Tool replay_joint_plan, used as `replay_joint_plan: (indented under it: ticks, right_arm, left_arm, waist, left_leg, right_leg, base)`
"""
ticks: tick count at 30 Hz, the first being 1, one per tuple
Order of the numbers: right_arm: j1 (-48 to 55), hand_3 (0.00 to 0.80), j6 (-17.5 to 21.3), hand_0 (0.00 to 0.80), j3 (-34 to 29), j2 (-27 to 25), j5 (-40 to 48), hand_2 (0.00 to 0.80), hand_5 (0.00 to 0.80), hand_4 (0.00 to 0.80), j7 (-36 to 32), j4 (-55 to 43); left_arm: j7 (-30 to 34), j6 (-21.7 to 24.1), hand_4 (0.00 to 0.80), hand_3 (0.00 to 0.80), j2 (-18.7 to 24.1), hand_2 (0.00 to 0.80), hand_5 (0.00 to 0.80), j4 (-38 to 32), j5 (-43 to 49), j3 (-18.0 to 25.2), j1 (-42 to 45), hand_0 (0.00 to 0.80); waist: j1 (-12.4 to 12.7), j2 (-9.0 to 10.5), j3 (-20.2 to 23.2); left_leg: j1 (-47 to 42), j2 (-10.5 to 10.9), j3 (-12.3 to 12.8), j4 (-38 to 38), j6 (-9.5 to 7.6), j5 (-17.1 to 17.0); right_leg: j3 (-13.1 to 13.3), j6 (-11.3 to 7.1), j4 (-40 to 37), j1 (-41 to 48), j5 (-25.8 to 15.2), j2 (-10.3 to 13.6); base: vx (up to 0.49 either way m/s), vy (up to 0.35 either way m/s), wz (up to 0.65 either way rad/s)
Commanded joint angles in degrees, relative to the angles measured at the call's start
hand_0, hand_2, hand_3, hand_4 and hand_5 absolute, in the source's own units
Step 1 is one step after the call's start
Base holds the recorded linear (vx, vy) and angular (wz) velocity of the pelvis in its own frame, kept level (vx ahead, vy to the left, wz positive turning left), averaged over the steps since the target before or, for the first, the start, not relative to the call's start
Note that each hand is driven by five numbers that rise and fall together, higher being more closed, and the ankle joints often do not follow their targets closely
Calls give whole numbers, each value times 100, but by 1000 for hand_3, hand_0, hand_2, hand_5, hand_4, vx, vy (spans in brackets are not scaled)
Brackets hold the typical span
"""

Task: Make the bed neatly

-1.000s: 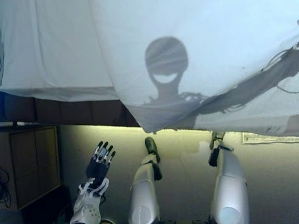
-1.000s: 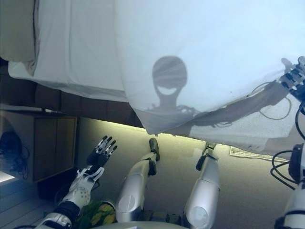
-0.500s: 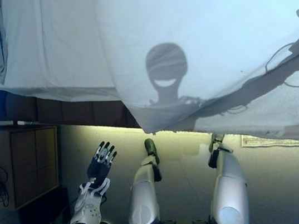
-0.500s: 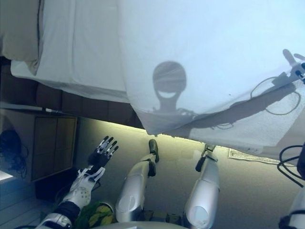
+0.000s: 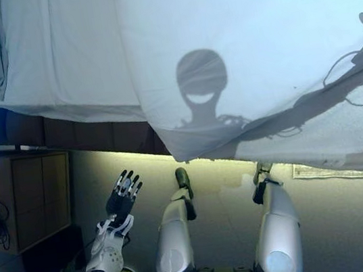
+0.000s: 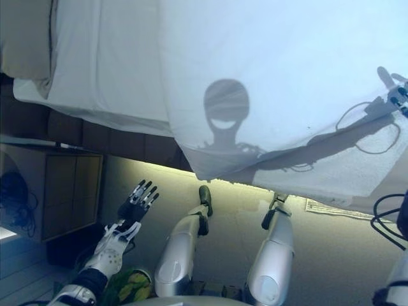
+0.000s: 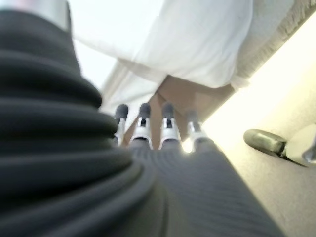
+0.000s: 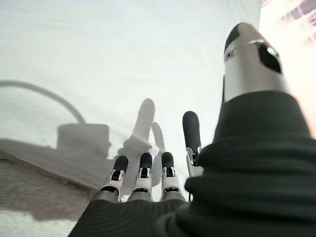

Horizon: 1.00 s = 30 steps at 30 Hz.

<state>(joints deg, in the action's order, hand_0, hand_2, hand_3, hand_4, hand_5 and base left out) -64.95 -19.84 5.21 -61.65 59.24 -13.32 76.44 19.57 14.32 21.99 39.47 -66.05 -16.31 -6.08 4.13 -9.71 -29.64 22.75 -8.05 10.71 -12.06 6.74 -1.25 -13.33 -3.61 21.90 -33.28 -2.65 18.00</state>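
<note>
plain white duvet, white sheet, brown wooden nightstand

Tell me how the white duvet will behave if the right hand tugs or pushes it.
The white duvet is probably floppy: its corner droops over the bed edge. It likely slides and bunches rather than moving as one piece, since it lies loose on the sheet. The open right hand hovering nearby would likely need a pinch.
</note>
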Motion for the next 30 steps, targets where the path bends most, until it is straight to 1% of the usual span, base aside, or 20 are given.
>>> replay_joint_plan:
  ticks: [1,6,9,14,23,30]
  right_arm:
    - [28,0,-296,0,278,-15,212,0,0,0,-286,-164]
    - [399,0,-667,0,220,175,182,0,0,0,-530,-79]
    - [627,0,-787,0,200,303,120,0,0,0,-600,-34]
    - [925,0,-770,0,109,428,165,0,0,0,-656,57]
    - [918,0,-671,0,102,490,334,0,0,0,-539,22]
    - [969,0,-868,0,112,597,450,0,0,0,-374,26]
  left_arm:
    - [-12,106,0,0,312,0,0,-82,-21,-40,211,0]
    - [-48,66,0,0,327,0,0,-134,57,-60,143,0]
    - [-67,39,0,0,370,0,0,-170,62,-96,89,0]
    - [-90,19,0,0,403,0,0,-191,102,-117,26,0]
    - [-147,76,0,0,449,0,0,-190,40,-196,-51,0]
    - [-88,91,0,0,437,0,0,-94,45,-201,-102,0]
  waist:
    - [100,34,-16]
    - [108,62,-16]
    - [107,72,-16]
    - [107,87,-16]
    - [94,76,-16]
    - [104,112,-16]
  left_leg:
    - [501,-397,-271,-119,135,-220]
    - [558,-414,-272,-157,125,-213]
    - [572,-411,-276,-155,117,-217]
    - [576,-415,-268,-162,105,-205]
    - [689,-389,-266,-163,105,-216]
    - [757,-401,-295,-134,96,-232]
  right_leg:
    - [66,-288,768,-100,821,59]
    - [46,-299,741,-121,787,66]
    - [44,-307,708,-121,757,60]
    - [20,-340,625,-87,697,78]
    - [28,-370,544,-162,632,62]
    - [13,-375,530,-225,607,37]
  base:
    - [-12,-37,0]
    - [-7,-33,4]
    - [0,0,0]
    - [0,-3,1]
    - [-2,-1,1]
    - [0,0,0]
